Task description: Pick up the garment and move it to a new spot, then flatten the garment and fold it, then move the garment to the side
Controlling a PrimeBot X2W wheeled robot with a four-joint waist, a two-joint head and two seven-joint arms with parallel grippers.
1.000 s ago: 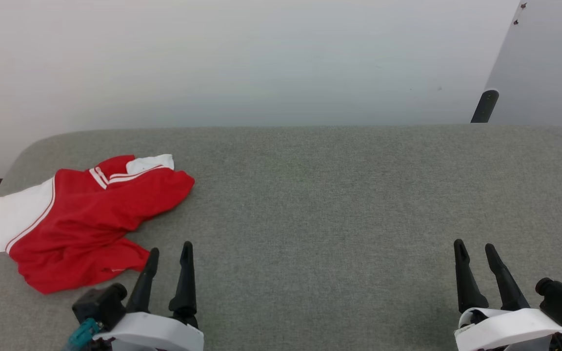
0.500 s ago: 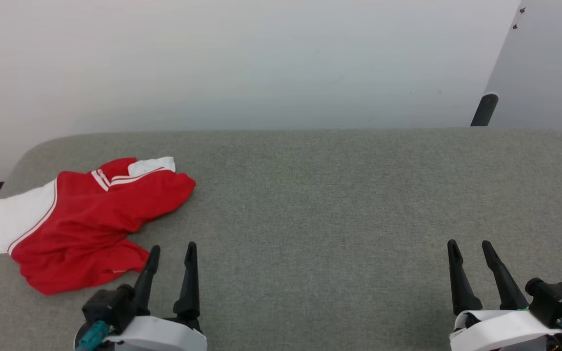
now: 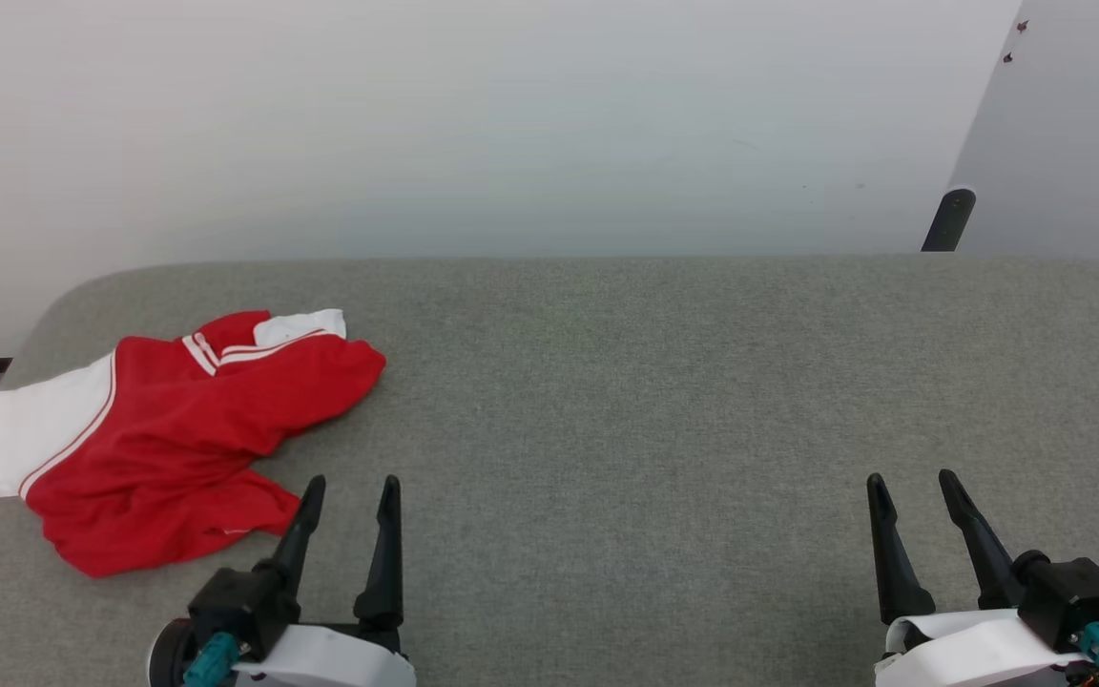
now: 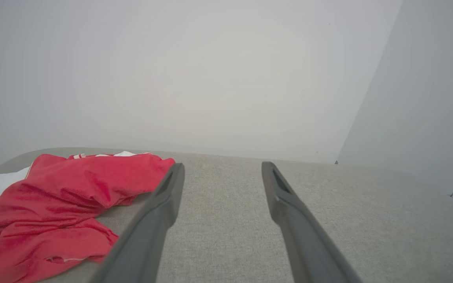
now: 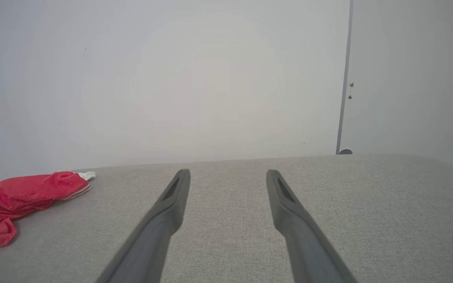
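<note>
On the grey surface [image 3: 664,401], crumpled garment [image 3: 168,439] far left, left gripper [image 3: 351,487] and right gripper [image 3: 912,479] spread, empty

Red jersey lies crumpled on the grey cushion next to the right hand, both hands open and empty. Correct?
One error: the side. The garment lies crumpled on the grey cushion next to the left hand, not the right hand, as the head view shows. Both hands are open and empty, as you said.

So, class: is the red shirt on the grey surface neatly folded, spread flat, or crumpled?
Crumpled. The garment lies in an uneven, wrinkled heap, with its layers overlapping at odd angles. It shows neither a flat shirt outline nor tidy folded edges.
</note>
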